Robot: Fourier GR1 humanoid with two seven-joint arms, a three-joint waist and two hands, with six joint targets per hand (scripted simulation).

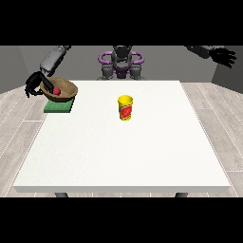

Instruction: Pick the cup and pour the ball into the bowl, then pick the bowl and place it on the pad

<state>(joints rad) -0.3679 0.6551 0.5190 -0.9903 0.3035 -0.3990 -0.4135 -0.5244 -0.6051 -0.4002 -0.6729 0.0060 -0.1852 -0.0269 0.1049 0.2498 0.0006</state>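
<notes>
Bowl (60, 90) is held tilted just above the green pad (58, 107) at the table's (123, 156) far corner at the view's left, the red ball (56, 89) inside it, so the pour looks done and the placing nearly so. The hand at the view's left (34, 84) curls round the bowl's outer rim, arm angled down. The yellow cup (125, 107) stands upright mid-table. The hand at the view's right (224, 56) hangs raised beyond the table, fingers spread.

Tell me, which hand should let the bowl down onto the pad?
Its right hand, at the view's left: it is at the bowl over the pad. The other hand hangs far off.
</notes>
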